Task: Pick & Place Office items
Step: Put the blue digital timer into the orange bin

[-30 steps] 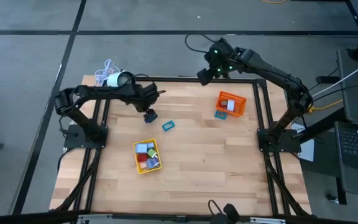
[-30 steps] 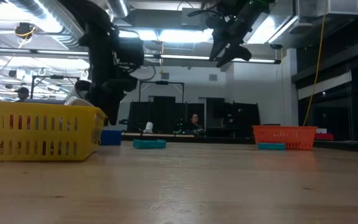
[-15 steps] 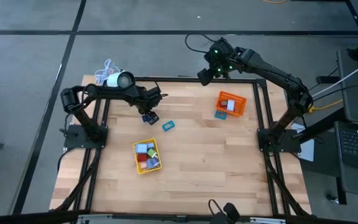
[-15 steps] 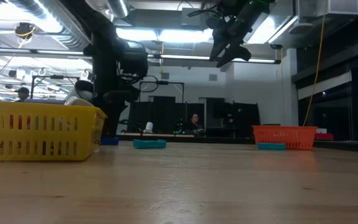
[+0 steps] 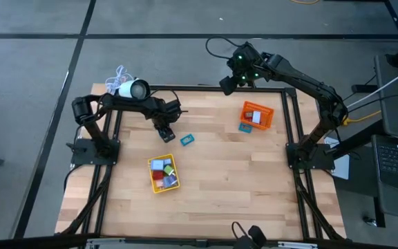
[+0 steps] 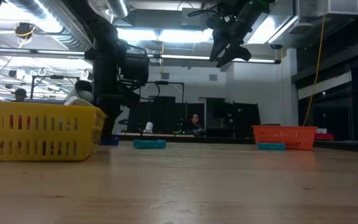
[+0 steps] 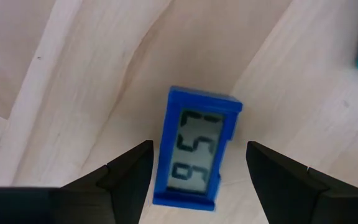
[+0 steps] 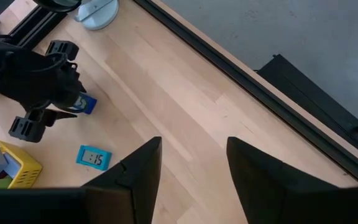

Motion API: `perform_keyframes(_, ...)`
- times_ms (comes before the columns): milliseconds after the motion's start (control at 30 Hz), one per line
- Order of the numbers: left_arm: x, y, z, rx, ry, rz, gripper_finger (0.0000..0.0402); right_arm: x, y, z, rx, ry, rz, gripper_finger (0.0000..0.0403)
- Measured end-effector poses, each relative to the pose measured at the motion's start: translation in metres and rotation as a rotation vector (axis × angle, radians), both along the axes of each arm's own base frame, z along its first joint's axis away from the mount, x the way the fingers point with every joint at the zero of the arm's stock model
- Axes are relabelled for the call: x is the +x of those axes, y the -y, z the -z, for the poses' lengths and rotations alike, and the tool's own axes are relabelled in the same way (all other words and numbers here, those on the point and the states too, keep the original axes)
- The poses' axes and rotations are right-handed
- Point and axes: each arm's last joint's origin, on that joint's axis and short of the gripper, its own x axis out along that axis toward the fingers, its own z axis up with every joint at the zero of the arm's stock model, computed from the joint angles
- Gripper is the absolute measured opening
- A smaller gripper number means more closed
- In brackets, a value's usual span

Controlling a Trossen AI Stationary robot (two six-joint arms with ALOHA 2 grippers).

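left gripper (image 5: 166,131) lowered over the blue clock (image 7: 196,154)

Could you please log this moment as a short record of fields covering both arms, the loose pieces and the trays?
left gripper: open, fingers either side of the blue clock piece on the table, not yet closed
right gripper: open, raised over the table's far edge, empty
teal clock piece: loose, beside the blue one
yellow tray: holds several pieces
orange tray: holds a piece; small teal piece just outside
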Motion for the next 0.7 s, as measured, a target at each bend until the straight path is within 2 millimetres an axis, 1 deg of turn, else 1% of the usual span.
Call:
perform_keyframes(133,0.0,-0.003,0.008,-0.045,-0.022,0.01,0.0251,0.0,0.0,0.0,0.0,0.0,0.0,0.0187)
perform_keyframes(200,0.0,-0.004,0.015,-0.07,-0.049,0.012,0.0237,0.0,0.0,0.0,0.004,0.0,0.004,0.0187)
perform_keyframes(267,0.001,-0.003,0.019,-0.067,-0.071,0.044,0.0208,0.0,0.0,0.0,0.006,0.0,0.007,0.0187)
perform_keyframes(367,0.002,-0.003,0.02,-0.059,-0.078,0.061,0.0144,0.0,0.0,0.0,0.005,0.003,0.007,0.0187)
perform_keyframes(400,0.002,-0.004,0.019,-0.06,-0.075,0.058,0.0138,0.0,0.001,0.0,0.003,0.006,0.009,0.0187)
perform_keyframes(467,0.002,-0.007,0.016,-0.056,-0.064,0.043,0.0138,0.0,0.002,-0.001,-0.004,0.018,0.012,0.0187)
perform_keyframes(567,0.003,-0.017,0.004,-0.065,-0.014,0.008,0.0138,0.001,0.006,-0.004,-0.017,0.057,0.021,0.0187)
perform_keyframes(600,0.003,-0.02,0.001,-0.073,0.022,-0.002,0.0138,0.002,0.008,-0.005,-0.017,0.085,0.017,0.0187)
perform_keyframes(667,0.011,-0.031,-0.011,-0.05,0.13,-0.011,0.0138,0.002,0.013,-0.012,-0.028,0.16,0.026,0.0187)
perform_keyframes(700,0.012,-0.034,-0.018,-0.057,0.16,-0.014,0.0138,0.001,0.015,-0.017,-0.045,0.204,0.03,0.0187)
